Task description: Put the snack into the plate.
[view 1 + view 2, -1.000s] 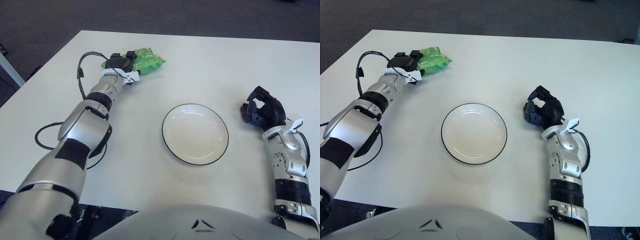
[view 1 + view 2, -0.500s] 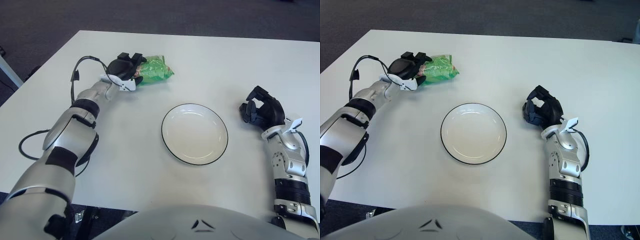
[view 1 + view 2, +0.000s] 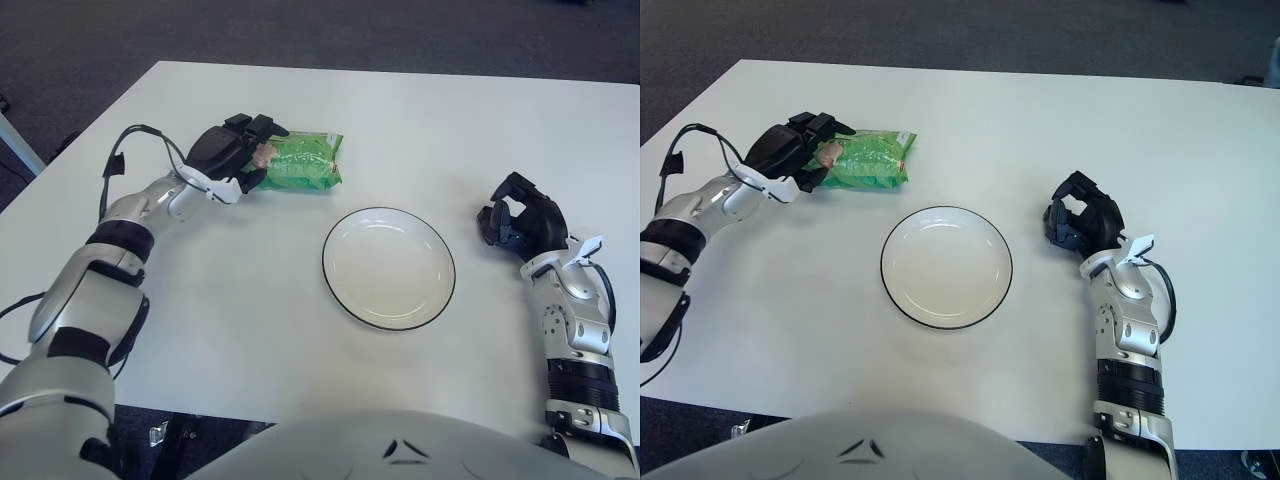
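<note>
Left eye view is showing the left hand [image 3: 232,152] open around the near end of the crinkly green snack bag [image 3: 300,163], which lies on the table nearer the round white black-rimmed plate [image 3: 389,267] than a second ago. Right hand [image 3: 523,218] is sitting curled and empty beside the plate's right; the transfer is still to come.

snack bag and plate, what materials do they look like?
Snack bag: looks like thin glossy plastic film, green; it shows creases and a flat sealed edge, and the left hand's open fingers are around its near end. Plate: probably glazed ceramic, possibly melamine; white, smooth, with soft highlights and a thin dark rim line. The right hand shows to the right of the plate.
</note>
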Controlling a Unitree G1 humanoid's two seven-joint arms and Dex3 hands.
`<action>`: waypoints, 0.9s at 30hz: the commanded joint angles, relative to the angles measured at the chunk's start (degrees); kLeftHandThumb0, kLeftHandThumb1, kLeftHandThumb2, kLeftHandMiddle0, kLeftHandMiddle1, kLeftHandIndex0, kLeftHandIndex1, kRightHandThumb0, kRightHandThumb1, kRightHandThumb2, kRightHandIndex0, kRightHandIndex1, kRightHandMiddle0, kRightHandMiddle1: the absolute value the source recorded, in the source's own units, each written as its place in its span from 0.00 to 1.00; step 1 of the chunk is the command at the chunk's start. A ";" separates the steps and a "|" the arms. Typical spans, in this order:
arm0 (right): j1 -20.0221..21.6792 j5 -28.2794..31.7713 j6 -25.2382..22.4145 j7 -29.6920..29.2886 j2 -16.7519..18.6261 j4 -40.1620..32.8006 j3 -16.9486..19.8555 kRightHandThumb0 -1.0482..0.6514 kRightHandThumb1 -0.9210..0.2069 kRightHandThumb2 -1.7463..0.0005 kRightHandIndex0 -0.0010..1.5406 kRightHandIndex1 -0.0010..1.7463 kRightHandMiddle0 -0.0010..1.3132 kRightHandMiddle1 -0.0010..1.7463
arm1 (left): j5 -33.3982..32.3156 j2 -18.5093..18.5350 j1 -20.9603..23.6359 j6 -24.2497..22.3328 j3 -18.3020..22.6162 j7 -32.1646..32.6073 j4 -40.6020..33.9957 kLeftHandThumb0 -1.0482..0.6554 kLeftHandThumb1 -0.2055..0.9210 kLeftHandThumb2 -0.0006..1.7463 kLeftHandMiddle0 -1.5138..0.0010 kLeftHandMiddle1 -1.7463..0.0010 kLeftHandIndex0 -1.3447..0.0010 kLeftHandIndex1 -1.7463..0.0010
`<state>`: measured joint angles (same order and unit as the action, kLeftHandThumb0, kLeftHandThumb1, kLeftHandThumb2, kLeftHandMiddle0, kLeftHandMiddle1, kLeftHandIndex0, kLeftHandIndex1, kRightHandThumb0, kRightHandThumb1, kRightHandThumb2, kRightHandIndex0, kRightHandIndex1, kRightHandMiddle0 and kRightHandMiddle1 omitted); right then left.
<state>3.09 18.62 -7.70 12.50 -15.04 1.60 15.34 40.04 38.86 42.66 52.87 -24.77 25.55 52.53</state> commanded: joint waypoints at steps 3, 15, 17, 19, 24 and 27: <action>-3.01 -0.46 -3.97 -0.01 1.20 2.94 -1.27 0.34 0.50 0.27 0.82 1.00 0.45 1.00 | -1.72 3.75 -4.23 1.89 3.84 -1.85 -7.76 0.08 1.00 0.69 0.67 0.49 0.84 0.32; -2.67 -0.85 -4.82 -0.54 1.06 3.04 -1.47 0.34 0.50 0.28 0.82 1.00 0.44 1.00 | 0.96 3.21 -5.13 -0.75 5.24 -3.07 -10.79 0.07 1.00 0.69 0.66 0.50 0.79 0.31; -2.63 -0.83 -4.77 -0.48 0.98 3.29 -1.42 0.34 0.50 0.28 0.82 1.00 0.44 1.00 | 1.37 2.94 -5.02 -1.25 5.14 -3.01 -10.93 0.07 1.00 0.69 0.67 0.51 0.80 0.32; -2.62 -0.78 -4.74 -0.39 0.90 3.45 -1.36 0.34 0.50 0.28 0.82 1.00 0.44 1.00 | 1.68 2.63 -4.85 -1.82 5.06 -3.14 -11.20 0.07 1.00 0.69 0.68 0.51 0.81 0.32; -2.71 -0.54 -4.49 -0.09 0.92 3.67 -1.17 0.34 0.50 0.28 0.82 1.00 0.44 1.00 | 1.95 1.97 -4.89 -3.21 5.22 -3.95 -12.42 0.07 1.00 0.68 0.73 0.55 0.86 0.34; -2.65 -0.61 -4.46 -0.04 0.93 3.73 -1.18 0.34 0.50 0.28 0.82 1.00 0.44 1.00 | 2.06 1.56 -5.21 -4.85 5.55 -4.15 -13.73 0.07 1.00 0.67 0.75 0.58 0.90 0.34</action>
<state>3.51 18.47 -8.32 12.52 -15.17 1.73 15.08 41.27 40.69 37.82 49.62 -20.08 21.96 40.28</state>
